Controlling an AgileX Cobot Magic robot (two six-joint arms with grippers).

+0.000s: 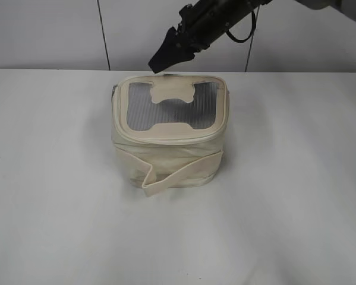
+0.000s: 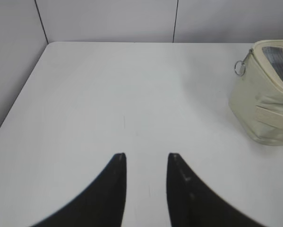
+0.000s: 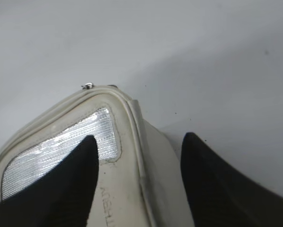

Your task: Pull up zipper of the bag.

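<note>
bag (image 1: 169, 133): cream, boxy, upright on white table (image 1: 296, 196), about mid-table in exterior view; far right edge of left wrist view, partly cropped
top: grey mesh panel (image 1: 172, 107) with cream bone-shaped patch (image 1: 173, 90) at the back edge
strap (image 1: 180, 172): cream band across the front, loose end hanging at lower left
zipper (image 1: 166, 141): cream track round the top rim; front run looks closed in exterior view
slider: small silver piece with ring pull (image 2: 239, 67) at the bag's left rear corner, ring hanging off the side; in right wrist view only a tiny metal bit at the rim's far corner, too small to read
right gripper (image 1: 163, 59): dark, up in the air above the bag's back edge, angled down-left; not touching the bag as far as exterior view shows
right fingers (image 3: 70, 184): spread wide, bag rim and mesh between them in right wrist view, nothing pinched
left gripper (image 2: 146, 158): high over bare table, well left of the bag
left fingers (image 2: 110, 189): apart, gap between tips, nothing held
background: grey wall panels behind table
</note>
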